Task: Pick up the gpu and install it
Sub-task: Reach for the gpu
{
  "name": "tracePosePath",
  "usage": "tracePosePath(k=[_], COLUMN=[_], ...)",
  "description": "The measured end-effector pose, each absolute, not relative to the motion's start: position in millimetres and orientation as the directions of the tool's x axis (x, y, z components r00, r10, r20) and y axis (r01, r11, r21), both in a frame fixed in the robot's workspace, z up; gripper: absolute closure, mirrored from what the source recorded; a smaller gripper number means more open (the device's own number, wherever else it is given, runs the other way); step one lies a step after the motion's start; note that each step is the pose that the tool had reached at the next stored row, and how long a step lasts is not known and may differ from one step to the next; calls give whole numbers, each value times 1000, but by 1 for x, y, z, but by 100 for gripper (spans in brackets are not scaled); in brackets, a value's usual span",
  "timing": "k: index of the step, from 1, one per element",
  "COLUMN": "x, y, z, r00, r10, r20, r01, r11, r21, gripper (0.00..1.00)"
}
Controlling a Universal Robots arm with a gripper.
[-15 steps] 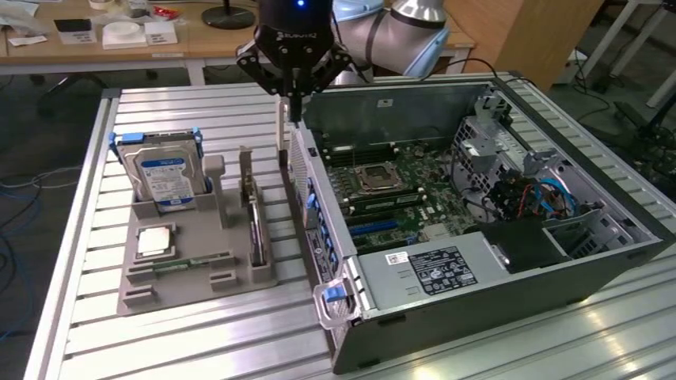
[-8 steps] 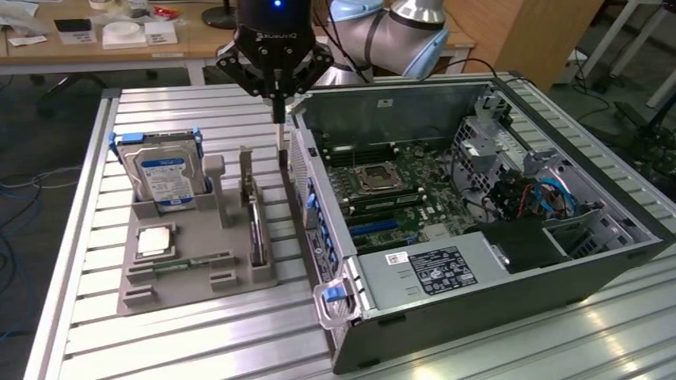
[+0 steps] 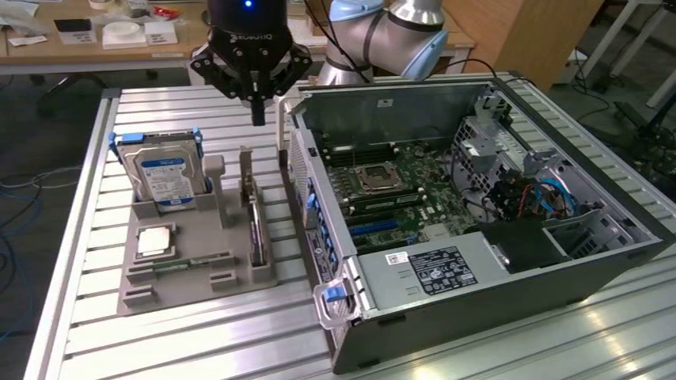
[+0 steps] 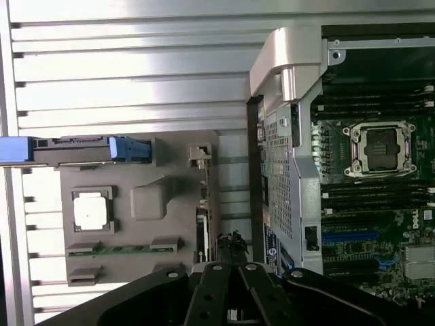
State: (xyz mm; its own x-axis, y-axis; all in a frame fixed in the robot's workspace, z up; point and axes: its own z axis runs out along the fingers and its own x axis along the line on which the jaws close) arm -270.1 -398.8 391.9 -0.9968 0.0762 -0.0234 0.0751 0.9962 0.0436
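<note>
The end effector (image 3: 258, 119) hangs pressed together, empty, above the upright gpu (image 3: 250, 194)

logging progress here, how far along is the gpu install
Done: nothing yet; the gpu stands on edge in the gray holder, untouched. In hand: nothing; the gripper hangs shut above the gpu's far end, beside the open computer case. Left: pickup and install; the blue expansion slots inside are bare.

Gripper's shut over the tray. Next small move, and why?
Probably open the jaws first. The gripper hangs shut and empty above the gpu, which stands on edge in the gray tray. Shut fingers can't straddle the card.
</note>
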Motion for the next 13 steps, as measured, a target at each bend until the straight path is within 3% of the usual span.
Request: tracePosePath(k=[13], x=[-275], y=[-399], z=[392], r00=[-997], r10=[76], r20=[-23], r01=[75], r11=[996], r21=[44], gripper=[89])
